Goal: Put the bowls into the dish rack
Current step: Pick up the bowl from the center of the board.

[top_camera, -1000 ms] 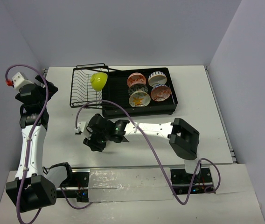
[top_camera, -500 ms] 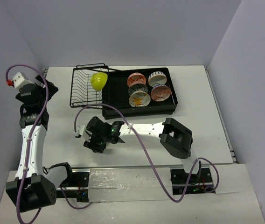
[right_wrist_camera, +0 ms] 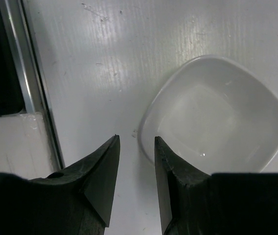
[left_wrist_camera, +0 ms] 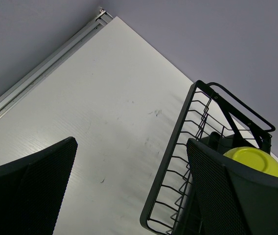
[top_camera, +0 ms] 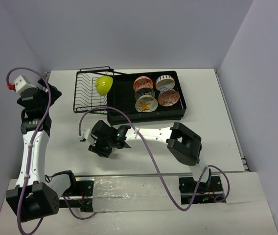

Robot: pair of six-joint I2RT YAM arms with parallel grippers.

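The black dish rack [top_camera: 179,115] stands at the back of the table. A lime green bowl [top_camera: 104,84] leans in its wire basket [top_camera: 84,93]. Several patterned bowls sit in the slatted tray, among them a white one with an orange leaf [top_camera: 146,103] and a red-orange one [top_camera: 169,98]. A plain pale bowl [right_wrist_camera: 212,115] lies on the table in the right wrist view. My right gripper [right_wrist_camera: 136,139] is open with a narrow gap, one fingertip [right_wrist_camera: 157,147] over the bowl's rim. In the top view the right gripper [top_camera: 100,147] hides that bowl. My left gripper [left_wrist_camera: 129,196] is open and empty, left of the basket [left_wrist_camera: 178,161].
The lime bowl also shows in the left wrist view [left_wrist_camera: 254,159], behind my right-hand finger. A metal rail [right_wrist_camera: 31,88] runs along the table's near edge, close to my right gripper. Purple cables loop over both arms. Grey walls close in the table on three sides.
The right arm's elbow has drawn back to the left, and its gripper has shifted slightly over the same spot. The left arm and the bowls in the rack have not moved.
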